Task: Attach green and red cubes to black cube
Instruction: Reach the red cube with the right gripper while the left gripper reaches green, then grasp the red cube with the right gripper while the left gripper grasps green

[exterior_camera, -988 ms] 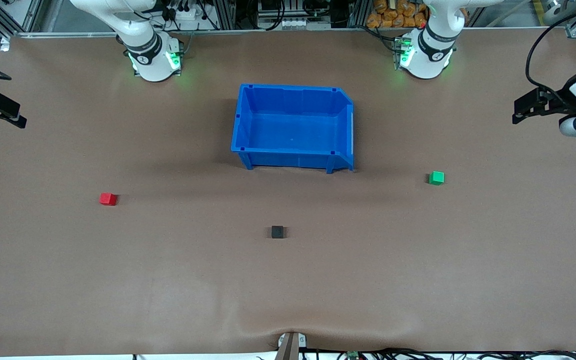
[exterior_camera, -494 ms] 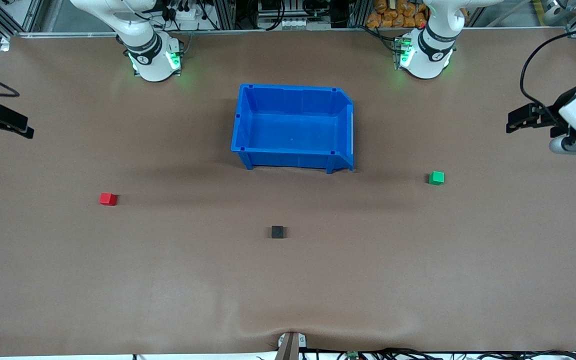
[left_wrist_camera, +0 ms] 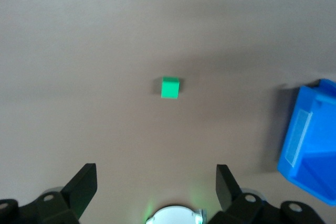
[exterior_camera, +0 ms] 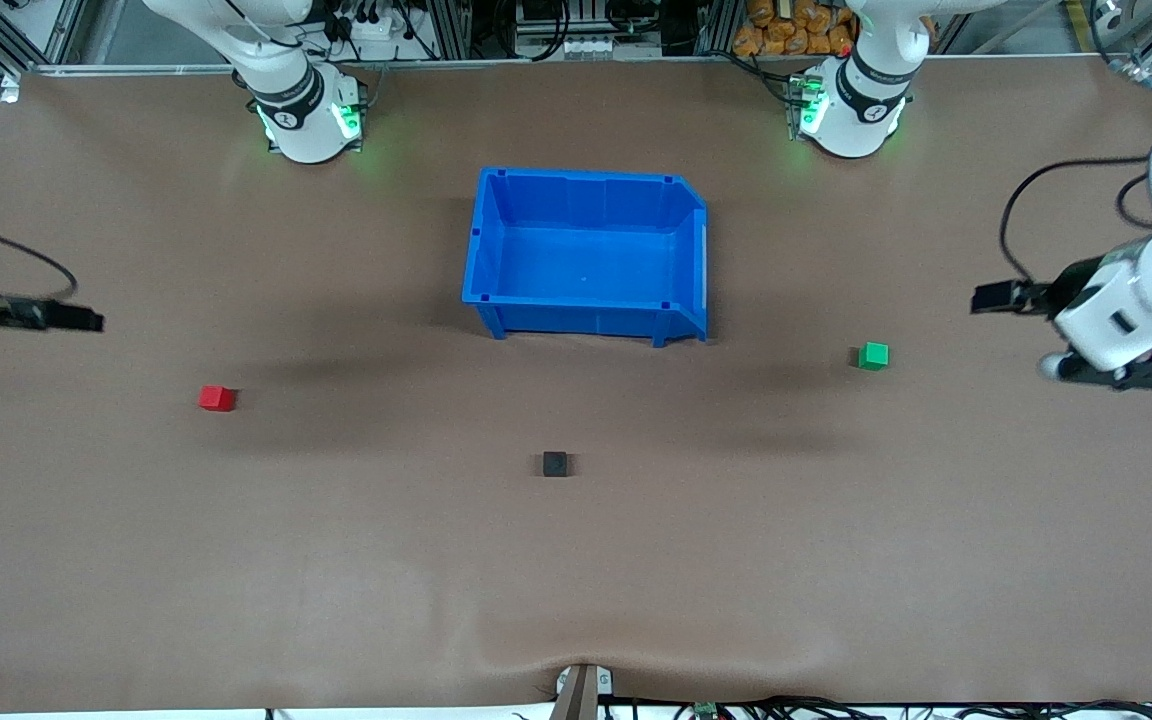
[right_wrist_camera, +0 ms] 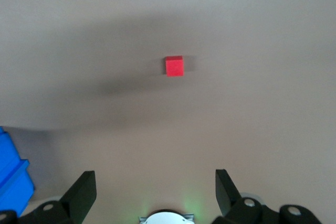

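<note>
The green cube lies on the table toward the left arm's end. The red cube lies toward the right arm's end. The black cube lies between them, nearer the front camera. My left gripper is open and empty, up over bare table between the green cube and the table's end. The left wrist view shows the green cube ahead of the left gripper. My right gripper is open and empty, over bare table near the red cube, which the right wrist view shows ahead of it.
An empty blue bin stands mid-table, farther from the front camera than the black cube. Its corner shows in the left wrist view and the right wrist view. The robot bases stand along the table's edge farthest from the camera.
Both grippers have come in from the table's ends toward the middle. The left one has come down nearer the green cube, the right one nearer the red cube, both still open. The cubes have not moved.
</note>
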### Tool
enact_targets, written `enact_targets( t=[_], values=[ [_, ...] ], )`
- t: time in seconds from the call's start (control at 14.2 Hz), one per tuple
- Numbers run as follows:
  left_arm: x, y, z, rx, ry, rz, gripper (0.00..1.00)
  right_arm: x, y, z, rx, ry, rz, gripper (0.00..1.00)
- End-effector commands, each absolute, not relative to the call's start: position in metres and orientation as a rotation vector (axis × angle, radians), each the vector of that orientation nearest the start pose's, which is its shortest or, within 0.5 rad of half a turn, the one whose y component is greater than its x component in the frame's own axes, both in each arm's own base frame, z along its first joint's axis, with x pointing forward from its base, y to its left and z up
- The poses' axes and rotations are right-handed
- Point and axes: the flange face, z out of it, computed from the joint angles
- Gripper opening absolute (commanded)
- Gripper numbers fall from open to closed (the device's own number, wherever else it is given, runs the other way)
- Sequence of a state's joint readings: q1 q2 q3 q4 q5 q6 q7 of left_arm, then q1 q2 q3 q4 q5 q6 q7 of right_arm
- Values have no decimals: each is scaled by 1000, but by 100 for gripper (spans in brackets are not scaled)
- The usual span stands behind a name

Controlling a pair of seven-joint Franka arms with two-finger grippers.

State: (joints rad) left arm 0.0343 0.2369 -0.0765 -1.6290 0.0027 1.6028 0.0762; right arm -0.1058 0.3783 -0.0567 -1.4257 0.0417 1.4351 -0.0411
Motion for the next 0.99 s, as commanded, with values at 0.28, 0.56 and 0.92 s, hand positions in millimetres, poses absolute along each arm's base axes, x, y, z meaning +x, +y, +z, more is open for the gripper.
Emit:
enact_targets(
  t=[0.28,0.56,0.92],
  values=[
    [576,-40,350,-3144,195,370,100,654,-118,270,-2936,251,732,100],
    [569,-33,283,-3149,171,413,100,640,-127,217,-2936,270,711,100],
    [558,-38,241,-3146,117,404,100,634,-120,180,-2913,177,771,83]
  ],
)
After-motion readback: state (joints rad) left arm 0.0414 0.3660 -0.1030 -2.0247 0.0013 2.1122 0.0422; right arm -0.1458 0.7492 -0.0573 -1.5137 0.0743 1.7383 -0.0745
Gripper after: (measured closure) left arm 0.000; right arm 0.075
